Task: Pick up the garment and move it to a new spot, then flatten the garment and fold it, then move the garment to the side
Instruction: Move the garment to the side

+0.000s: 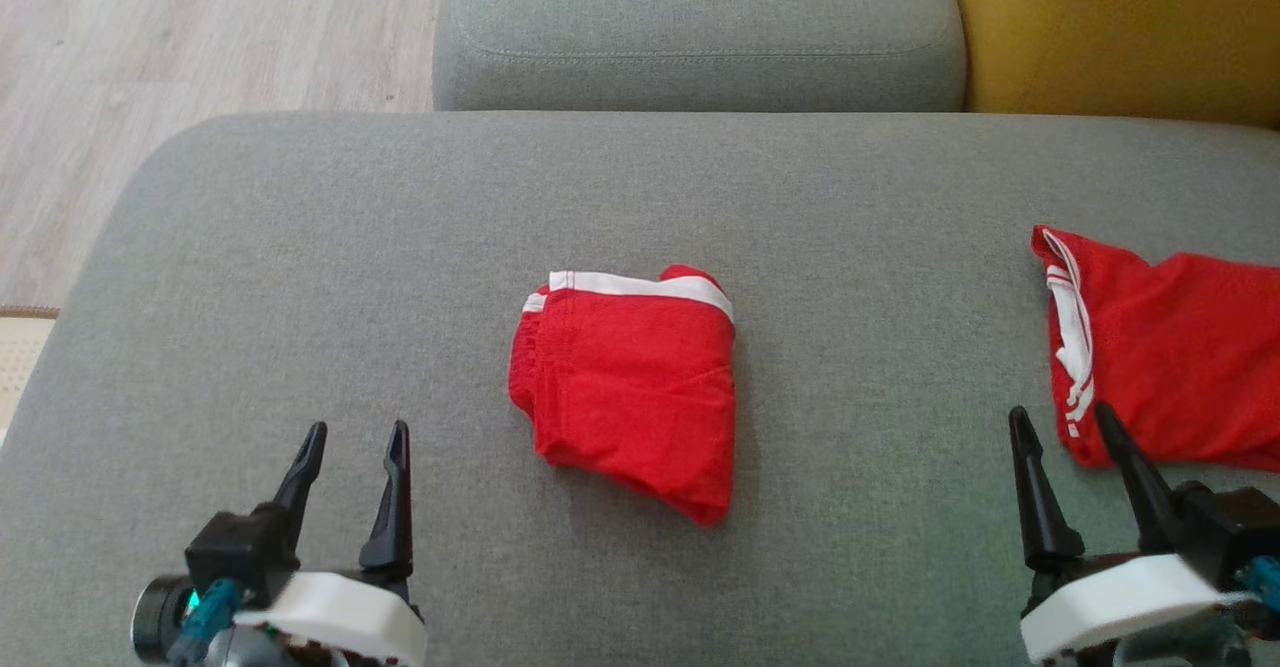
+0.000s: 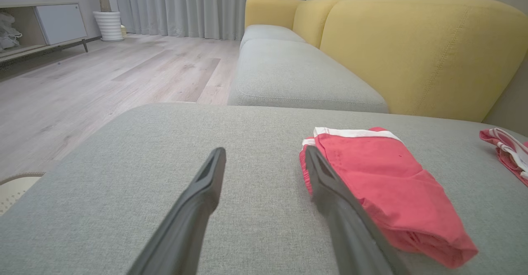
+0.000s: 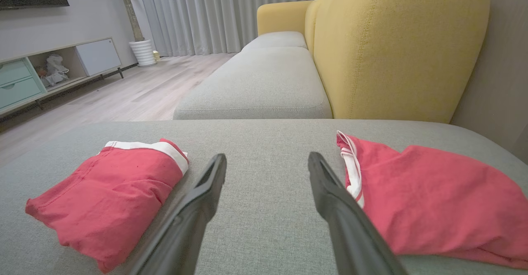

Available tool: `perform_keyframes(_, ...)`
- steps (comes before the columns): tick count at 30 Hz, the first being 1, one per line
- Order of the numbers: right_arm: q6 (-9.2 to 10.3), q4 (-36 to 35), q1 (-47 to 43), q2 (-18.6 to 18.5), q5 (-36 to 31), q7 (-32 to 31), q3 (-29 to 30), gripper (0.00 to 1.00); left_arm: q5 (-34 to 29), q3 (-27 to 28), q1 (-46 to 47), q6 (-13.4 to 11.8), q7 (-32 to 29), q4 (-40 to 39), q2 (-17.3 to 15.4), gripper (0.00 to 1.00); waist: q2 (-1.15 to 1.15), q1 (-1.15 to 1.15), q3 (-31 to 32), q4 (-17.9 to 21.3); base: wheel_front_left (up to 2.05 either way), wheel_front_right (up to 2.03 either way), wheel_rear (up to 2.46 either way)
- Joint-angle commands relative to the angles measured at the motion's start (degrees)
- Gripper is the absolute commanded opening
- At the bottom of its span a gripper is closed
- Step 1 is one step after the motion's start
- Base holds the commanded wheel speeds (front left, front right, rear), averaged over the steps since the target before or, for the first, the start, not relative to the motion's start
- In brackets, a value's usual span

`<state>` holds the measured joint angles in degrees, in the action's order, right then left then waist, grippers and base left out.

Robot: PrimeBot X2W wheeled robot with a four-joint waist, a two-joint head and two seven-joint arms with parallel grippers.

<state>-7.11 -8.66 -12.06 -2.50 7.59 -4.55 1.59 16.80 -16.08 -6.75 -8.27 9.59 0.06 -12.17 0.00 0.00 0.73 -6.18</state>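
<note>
A red garment [image 1: 630, 387] with a white band lies folded into a compact block in the middle of the grey cushion [image 1: 300, 247]. It shows to the right of the fingers in the left wrist view [image 2: 383, 184] and at the left in the right wrist view [image 3: 107, 188]. A second red garment [image 1: 1170, 357] with white trim lies loosely spread at the cushion's right edge [image 3: 433, 196] [image 2: 507, 151]. My left gripper [image 1: 359, 429] [image 2: 264, 150] hovers open at the near left, empty. My right gripper [image 1: 1060, 410] [image 3: 267, 156] stands open, just left of the spread garment's edge.
Beyond the cushion lies another grey sofa seat [image 1: 700, 37] with a yellow backrest [image 1: 1120, 27] to its right. Wooden floor [image 1: 150, 67] lies past the cushion's left edge. A low cabinet [image 3: 49, 73] and a white pot [image 3: 142, 52] stand far off by the curtains.
</note>
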Motion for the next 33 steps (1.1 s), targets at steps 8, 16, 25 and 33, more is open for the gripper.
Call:
perform_keyframes(8,-0.37,-2.05,2.33,-0.39,0.72,0.71,-1.35,1.0,0.34,1.6,2.6,-0.62,0.01,-2.13,-0.98,1.0,0.0,0.0,-0.18,0.12,0.0,0.0,0.0)
perform_keyframes(16,-0.37,-1.11,3.38,-0.38,0.99,0.99,-1.96,1.0,0.5,1.3,3.16,-0.8,0.18,-2.23,-0.97,1.0,0.0,0.0,-0.94,-0.11,0.0,0.0,0.0)
perform_keyframes(25,-0.37,11.21,13.76,-0.38,4.42,2.04,-9.52,1.0,0.76,0.6,7.5,0.01,1.67,-2.44,0.06,1.0,0.0,0.0,-6.37,-2.77,0.0,0.0,0.0)
perform_keyframes(33,-0.37,28.28,24.95,-0.38,10.9,3.05,-22.93,1.0,0.4,-1.0,12.47,1.56,3.86,-0.14,2.03,1.0,0.0,0.0,-10.97,-6.6,0.0,0.0,0.0)
